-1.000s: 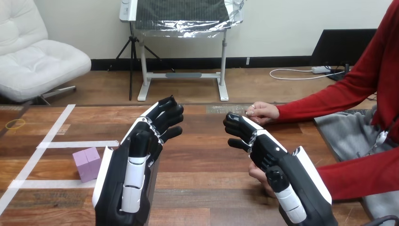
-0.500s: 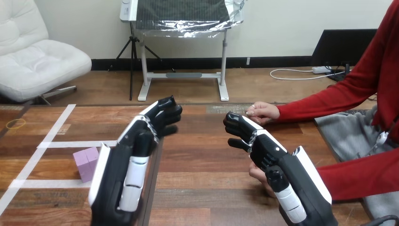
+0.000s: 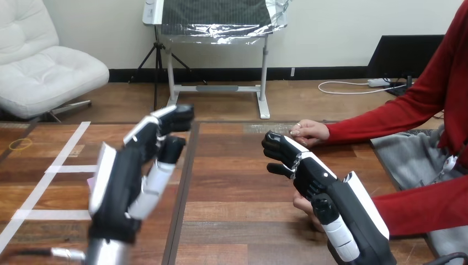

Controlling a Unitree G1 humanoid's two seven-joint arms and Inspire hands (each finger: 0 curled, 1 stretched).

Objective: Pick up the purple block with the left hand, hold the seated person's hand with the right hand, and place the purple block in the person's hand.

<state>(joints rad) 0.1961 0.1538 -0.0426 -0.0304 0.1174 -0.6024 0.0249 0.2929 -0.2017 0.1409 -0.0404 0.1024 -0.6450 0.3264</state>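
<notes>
Purple block (image 3: 91, 181): pale lilac sliver on the table (image 3: 237, 187), just past the left hand's outer edge; the rest was hidden.
Left hand (image 3: 124, 174): raised, blurred, fingers extended, grasping nothing.
Right hand (image 3: 314, 176): well right of the left hand, loosely unclenched, empty, above the person's hand (image 3: 302, 205), which was mostly covered.

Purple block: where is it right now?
Head view, left side: the purple block sits on the table by the white tape, mostly hidden behind the left hand.

head camera looks forward and down across the wooden table (image 3: 237, 221).
</notes>
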